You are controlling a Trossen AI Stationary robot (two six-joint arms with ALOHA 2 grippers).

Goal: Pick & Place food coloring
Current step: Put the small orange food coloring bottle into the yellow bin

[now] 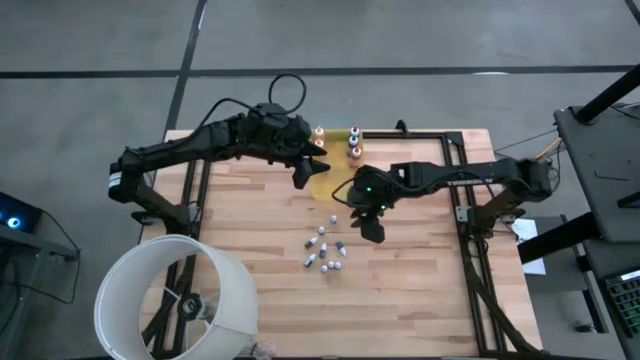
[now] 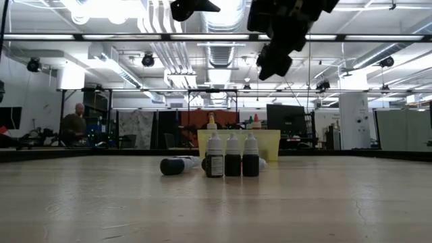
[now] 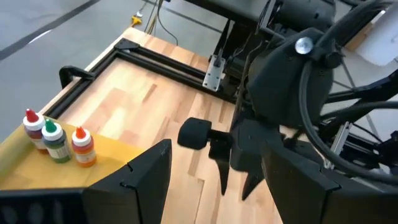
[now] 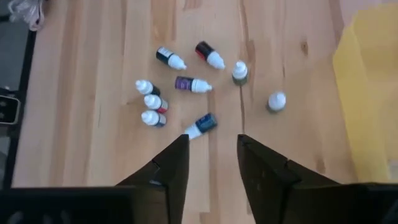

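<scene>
Several tiny food coloring bottles (image 1: 325, 250) with white caps are clustered on the wooden table. Some stand on their bases (image 2: 233, 158) and some lie on their sides (image 4: 193, 84). Several more bottles (image 3: 57, 140) with red, green and orange caps stand in the translucent yellow tray (image 1: 322, 182). My right gripper (image 4: 211, 146) hangs open above the table, between the tray and the cluster, and is empty. A lying bottle (image 4: 200, 124) sits just beyond its fingertips. My left gripper (image 3: 217, 186) hovers open over the tray's left side, also empty.
A white lamp shade (image 1: 175, 300) sits at the table's near left corner. A black metal frame (image 1: 455, 140) runs along the table's far and right sides. Bare wood lies to the left and right of the bottle cluster. The two arms are close together near the tray.
</scene>
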